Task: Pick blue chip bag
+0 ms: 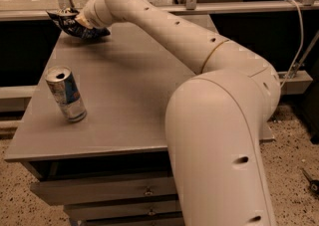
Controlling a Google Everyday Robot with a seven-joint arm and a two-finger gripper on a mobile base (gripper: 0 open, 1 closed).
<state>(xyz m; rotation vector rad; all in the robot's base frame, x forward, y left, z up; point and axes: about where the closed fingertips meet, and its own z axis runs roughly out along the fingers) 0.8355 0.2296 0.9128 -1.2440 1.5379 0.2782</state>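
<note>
Two things are in view on the counter (139, 80): the blue chip bag (67, 25) at the far left corner, and a drink can (66, 94) nearer, well apart. My claw (79, 20) is right at the bag; whether it grips, I cannot tell. I think I should take the crinkled foil firmly at its middle, then lift slowly and straight up.

Gripper (75, 19) at far-left corner of table (134, 100), right at blue chip bag (83, 32). Can (66, 94) stands near-left, well apart.
</note>
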